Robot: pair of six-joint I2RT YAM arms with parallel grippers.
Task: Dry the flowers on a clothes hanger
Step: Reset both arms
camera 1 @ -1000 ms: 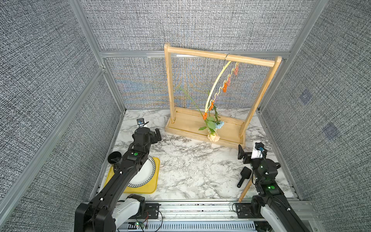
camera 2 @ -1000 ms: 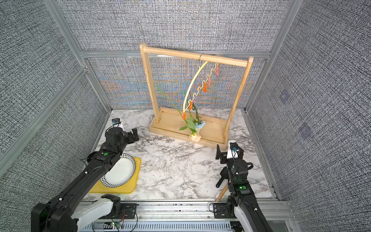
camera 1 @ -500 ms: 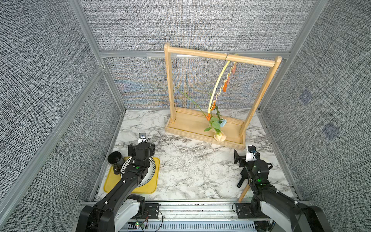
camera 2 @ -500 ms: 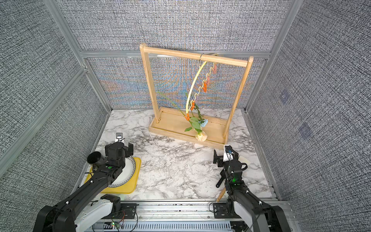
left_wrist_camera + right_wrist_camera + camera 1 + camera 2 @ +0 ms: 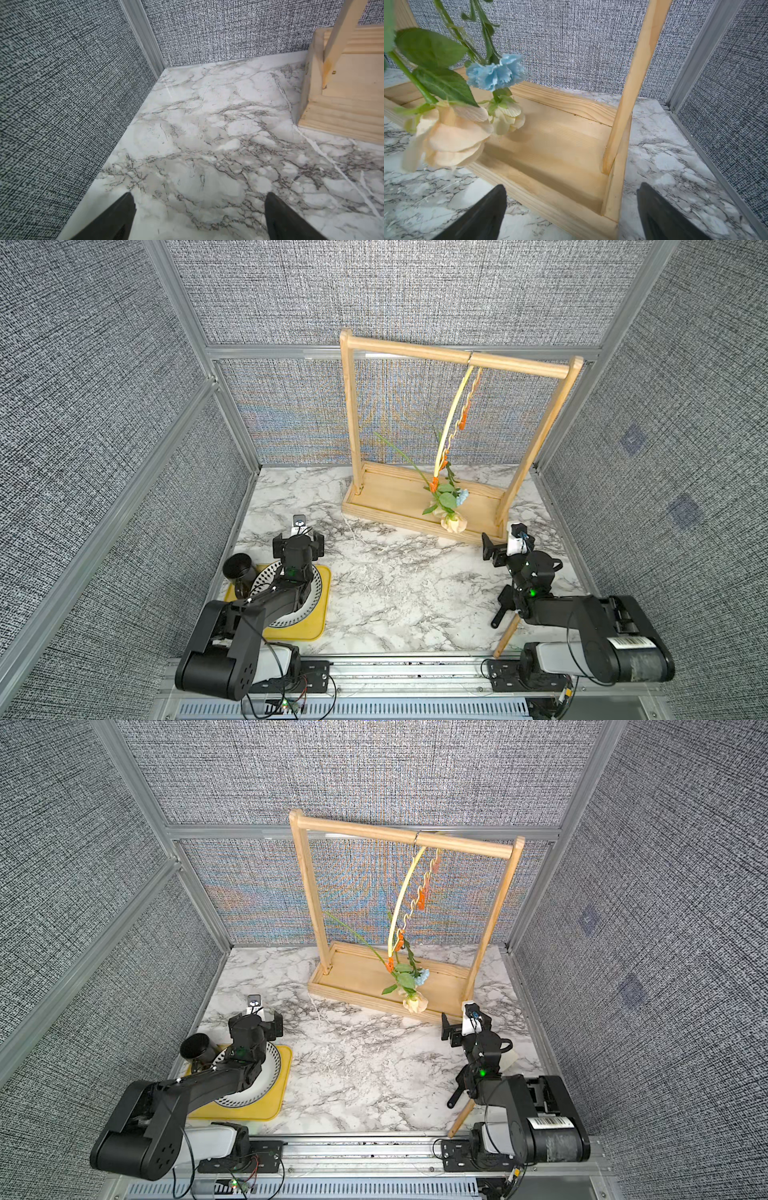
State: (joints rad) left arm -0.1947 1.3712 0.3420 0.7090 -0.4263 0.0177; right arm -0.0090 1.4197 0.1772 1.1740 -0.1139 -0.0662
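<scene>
The pale-yellow clothes hanger (image 5: pixel 449 423) (image 5: pixel 400 907) hangs by its hook from the wooden rack's top bar, tipped steeply with one end low. The flowers (image 5: pixel 446 499) (image 5: pixel 405 981) hang head-down from orange clips at that low end. In the right wrist view I see the light-blue bloom (image 5: pixel 496 72), the peach rose (image 5: pixel 450 135) and the pale yellow rose (image 5: pixel 506 117) above the rack's base. My right gripper (image 5: pixel 503 549) (image 5: pixel 462 1029) (image 5: pixel 571 187) is open and empty by the base's right corner. My left gripper (image 5: pixel 298 538) (image 5: pixel 255 1018) (image 5: pixel 199 196) is open and empty over bare marble.
The wooden rack (image 5: pixel 395 497) (image 5: pixel 357 986) stands at the back of the marble table. At the front left a yellow tray (image 5: pixel 320 614) holds a patterned plate (image 5: pixel 316 593) and a black cup (image 5: pixel 237 568). A black-handled tool (image 5: pixel 500 610) and a wooden stick (image 5: pixel 507 639) lie under my right arm.
Both grippers have come down closer to the table, the left one more than the right. The hanger with its flowers has swung slightly.
</scene>
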